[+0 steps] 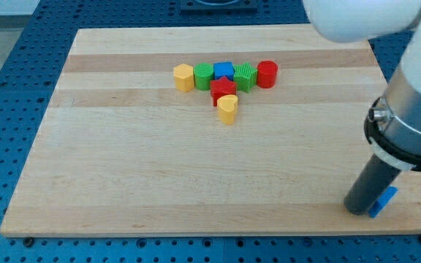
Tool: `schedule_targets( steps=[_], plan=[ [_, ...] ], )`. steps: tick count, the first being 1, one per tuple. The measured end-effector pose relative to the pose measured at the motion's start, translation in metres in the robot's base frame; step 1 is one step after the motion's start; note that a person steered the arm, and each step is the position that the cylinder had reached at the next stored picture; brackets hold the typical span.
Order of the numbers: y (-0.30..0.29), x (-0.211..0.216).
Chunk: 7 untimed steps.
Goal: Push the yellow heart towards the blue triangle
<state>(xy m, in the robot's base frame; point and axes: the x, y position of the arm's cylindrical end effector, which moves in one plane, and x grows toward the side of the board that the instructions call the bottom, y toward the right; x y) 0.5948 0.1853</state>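
The yellow heart [227,109] lies on the wooden board [123,168], just below a red star-like block [223,90] at the bottom of a cluster near the view's top centre. The blue triangle [384,201] lies far off at the view's bottom right, near the board's bottom edge. My tip [358,210] rests on the board right beside the blue triangle, on its left, and the rod hides part of it. The tip is far from the yellow heart, to its lower right.
Above the heart runs a row of blocks: a yellow hexagon [184,77], a green block [204,75], a blue cube [224,71], a ridged green block [245,76] and a red cylinder [267,74]. The arm's white body [415,88] fills the view's right side.
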Motion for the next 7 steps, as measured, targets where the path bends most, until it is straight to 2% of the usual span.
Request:
schedule_targets(
  steps=[2,3,4,7],
  plan=[
    [0.015,-0.001],
    [-0.004,-0.01],
    [-0.038,-0.024],
    [-0.148,-0.107]
  ],
)
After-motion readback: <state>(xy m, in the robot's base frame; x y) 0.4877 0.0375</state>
